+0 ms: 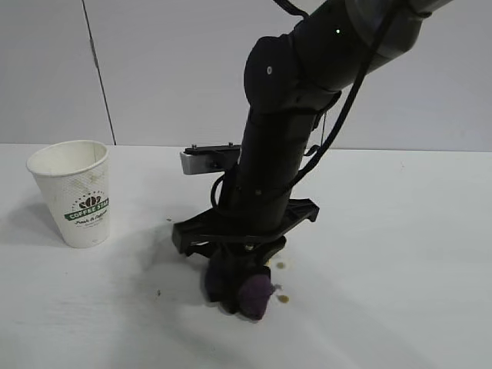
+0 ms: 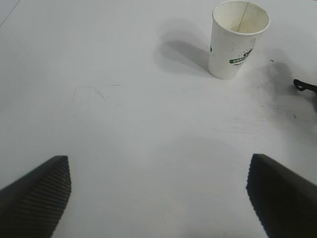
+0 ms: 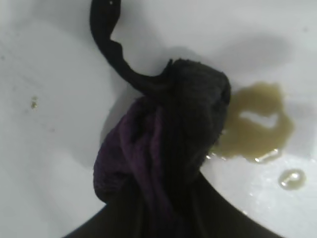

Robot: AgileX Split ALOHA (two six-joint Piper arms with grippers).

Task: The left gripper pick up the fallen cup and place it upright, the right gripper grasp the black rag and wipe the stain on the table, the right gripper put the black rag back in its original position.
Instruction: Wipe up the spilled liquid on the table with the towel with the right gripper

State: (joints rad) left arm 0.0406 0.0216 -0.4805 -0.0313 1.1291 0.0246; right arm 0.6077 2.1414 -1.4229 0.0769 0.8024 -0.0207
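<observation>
Exterior view: white textured paper cup with a green band logo (image 1: 79, 192) already upright on the broad white desk (image 1: 400, 254), well off to one side of the spill; first step judged done. Thick black right gripper (image 1: 242, 296) pointing down over the middle of the desk, fingers clamped on the bunched black rag (image 1: 250, 292), so grasp also done. Rag pressed to or just above the desk surface, hard to say which, at the edge of the brown stain (image 1: 281, 281).

Right wrist view: same rag (image 3: 173, 148) beside the biggest yellowish-brown blotch (image 3: 257, 124), touching its near edge, blotch and a small droplet beside it largely unwiped. Wiping judged barely begun.

Left wrist view: left gripper (image 2: 158, 193) parked, hovering over bare desk, ribbed black fingers spread wide apart with nothing between them, cup (image 2: 237, 39) standing far ahead.

Left to do: sweep across the blotches, then return of the rag to its original spot.
</observation>
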